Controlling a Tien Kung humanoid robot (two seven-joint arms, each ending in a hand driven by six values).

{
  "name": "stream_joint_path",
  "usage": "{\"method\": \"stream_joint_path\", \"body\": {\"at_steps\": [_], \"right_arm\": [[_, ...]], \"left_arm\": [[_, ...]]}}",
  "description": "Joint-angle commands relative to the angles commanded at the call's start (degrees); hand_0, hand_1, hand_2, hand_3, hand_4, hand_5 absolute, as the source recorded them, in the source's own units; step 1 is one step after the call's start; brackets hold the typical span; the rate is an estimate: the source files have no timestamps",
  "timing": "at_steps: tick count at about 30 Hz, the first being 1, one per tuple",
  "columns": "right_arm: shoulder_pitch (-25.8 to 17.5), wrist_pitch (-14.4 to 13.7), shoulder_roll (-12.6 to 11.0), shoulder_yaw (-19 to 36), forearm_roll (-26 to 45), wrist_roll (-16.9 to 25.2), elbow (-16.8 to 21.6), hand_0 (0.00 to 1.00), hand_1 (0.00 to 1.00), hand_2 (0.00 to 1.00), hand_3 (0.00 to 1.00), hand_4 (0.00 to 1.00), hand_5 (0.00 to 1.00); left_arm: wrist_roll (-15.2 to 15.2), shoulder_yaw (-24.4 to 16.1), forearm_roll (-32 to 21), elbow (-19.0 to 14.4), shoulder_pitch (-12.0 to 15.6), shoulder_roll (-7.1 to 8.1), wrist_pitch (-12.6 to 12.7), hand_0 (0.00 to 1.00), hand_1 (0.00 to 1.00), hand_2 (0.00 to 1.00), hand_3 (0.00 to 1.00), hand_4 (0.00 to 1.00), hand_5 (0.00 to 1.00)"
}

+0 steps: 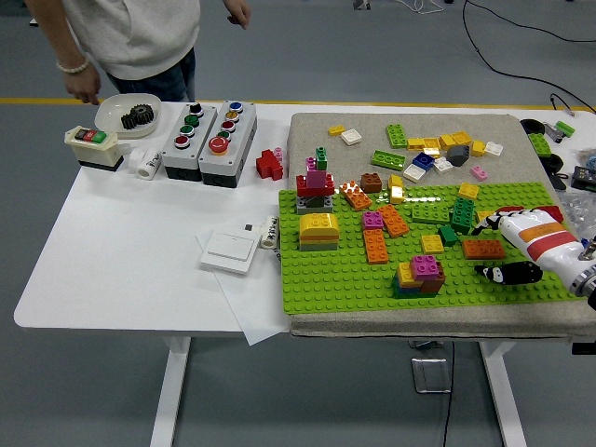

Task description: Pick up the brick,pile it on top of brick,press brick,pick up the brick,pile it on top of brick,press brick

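Over on the right side of the green baseplate [335, 279], the robot's right hand [507, 251] hangs low with its fingers spread and nothing in them, thumb [507, 273] out toward the near edge and the other fingertips by the yellow brick [485, 220]. Between them sits the orange brick [483, 249], the one I take it to be after, flat on the plate with its long axis running left to right, tipped slightly off the plate's grid. My worry is the crowding: the yellow brick, a green stack [462, 213] and a red brick [511, 213] sit just beside it, so closing fingers could nudge a neighbour or skid the orange piece along. A person stands at the far left corner, hands away from the bricks. No left arm shows.
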Motion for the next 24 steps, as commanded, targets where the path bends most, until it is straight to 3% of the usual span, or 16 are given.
{"method": "stream_joint_path", "body": {"at_steps": [24], "right_arm": [[3.7, 5.7, 0.8, -1.7, 3.2, -2.5, -2.6, 0.58, 0.595, 0.657, 0.637, 0.851, 0.38]], "left_arm": [[0.0, 0.4, -0.3, -0.2, -0.5, 0.21, 0.2, 0.849, 0.819, 0.81, 0.595, 0.683, 0.683]]}}
